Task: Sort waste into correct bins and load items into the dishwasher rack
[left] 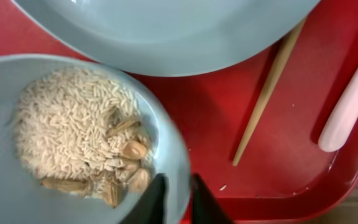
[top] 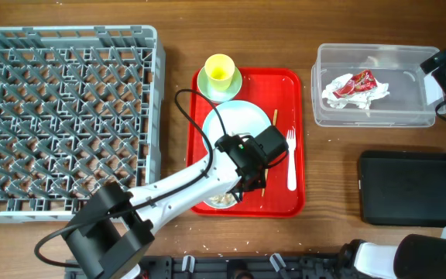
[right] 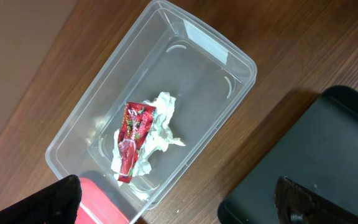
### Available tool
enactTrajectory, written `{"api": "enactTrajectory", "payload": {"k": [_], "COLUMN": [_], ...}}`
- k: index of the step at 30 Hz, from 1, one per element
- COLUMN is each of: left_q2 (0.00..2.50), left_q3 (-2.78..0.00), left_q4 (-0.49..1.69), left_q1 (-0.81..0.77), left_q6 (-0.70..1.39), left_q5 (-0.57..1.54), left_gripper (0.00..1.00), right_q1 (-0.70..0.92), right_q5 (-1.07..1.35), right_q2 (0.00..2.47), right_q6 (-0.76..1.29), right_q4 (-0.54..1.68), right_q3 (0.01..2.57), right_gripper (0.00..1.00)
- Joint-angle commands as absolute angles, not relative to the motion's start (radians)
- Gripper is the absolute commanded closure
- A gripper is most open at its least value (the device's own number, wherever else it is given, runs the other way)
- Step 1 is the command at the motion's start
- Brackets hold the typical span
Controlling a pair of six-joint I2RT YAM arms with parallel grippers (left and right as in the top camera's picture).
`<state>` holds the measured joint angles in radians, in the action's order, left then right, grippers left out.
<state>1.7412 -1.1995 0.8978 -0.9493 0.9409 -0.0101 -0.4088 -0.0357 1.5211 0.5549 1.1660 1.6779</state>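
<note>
Straddling bowl [left: 174, 155] rim: left fingers [left: 153, 202]

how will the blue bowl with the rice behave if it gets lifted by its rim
Probably stiff: the light blue bowl looks like hard, smooth ware, so a rim pinch where the left gripper sits may slip. Lifted by one edge it would likely tilt, and the loose rice scraps could slide toward the low side or spill onto the red tray.

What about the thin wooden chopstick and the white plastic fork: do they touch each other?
Apart. The left wrist view shows bare red tray between the wooden chopstick and the white fork, along all their visible length.
</note>
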Motion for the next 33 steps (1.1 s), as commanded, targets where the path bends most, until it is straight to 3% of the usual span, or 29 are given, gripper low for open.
{"api": "enactTrajectory", "payload": {"k": [1,5,10,11,12,18,21,24,26,27,29,31,33], "left_q2": [1.747,1.678,1.474,1.409,1.329,1.018,0.905,0.824,0.804,0.797,0.799,0.799,0.799], "left_q3": [-1.192,-1.28,-1.4,-1.402,-1.402,-1.402,-1.402,-1.402,-1.402,-1.402,-1.402,-1.402,-1.402], "left_q4": [0.929,1.108,1.312,1.333,1.352,1.461,1.477,1.478,1.478,1.478,1.478,1.478,1.478], "left_q1": [-0.949,-0.893,-0.717,-0.661,-0.584,-0.196,-0.086,-0.071,-0.071,-0.071,-0.071,-0.071,-0.071], "left_q6": [0.931,0.931,0.923,0.923,0.923,0.92,0.92,0.92,0.92,0.92,0.92,0.92,0.92], "left_q5": [-0.023,-0.024,-0.1,-0.126,-0.15,-0.24,-0.24,-0.24,-0.24,-0.24,-0.24,-0.24,-0.24], "left_gripper": [0.76,0.76,0.63,0.43,0.0,0.0,0.0,0.0,0.0,0.0,0.0,0.0,0.0], "right_q1": [-0.41,-0.41,-0.41,-0.41,-0.41,-0.41,-0.41,-0.41,-0.401,-0.36,-0.221,0.038,0.25], "right_q5": [-0.059,-0.059,-0.059,-0.059,-0.059,-0.059,-0.05,0.293,0.5,0.662,0.715,0.567,0.449], "right_q2": [1.53,1.53,1.53,1.53,1.53,1.53,1.53,1.53,1.531,1.531,1.531,1.531,1.531], "right_q6": [0.553,0.553,0.553,0.553,0.553,0.627,0.644,0.704,0.596,0.408,0.159,0.109,0.191], "right_q4": [1.162,1.162,1.162,1.162,1.162,1.102,1.082,1.232,1.32,1.363,1.468,1.496,1.421], "right_q3": [1.68,1.68,1.68,1.68,1.68,1.68,1.68,1.68,1.679,1.673,1.651,1.573,1.481], "right_gripper": [0.0,0.0,0.0,0.0,0.0,0.0,0.0,0.0,0.04,0.09,0.14,0.2,0.19]}}
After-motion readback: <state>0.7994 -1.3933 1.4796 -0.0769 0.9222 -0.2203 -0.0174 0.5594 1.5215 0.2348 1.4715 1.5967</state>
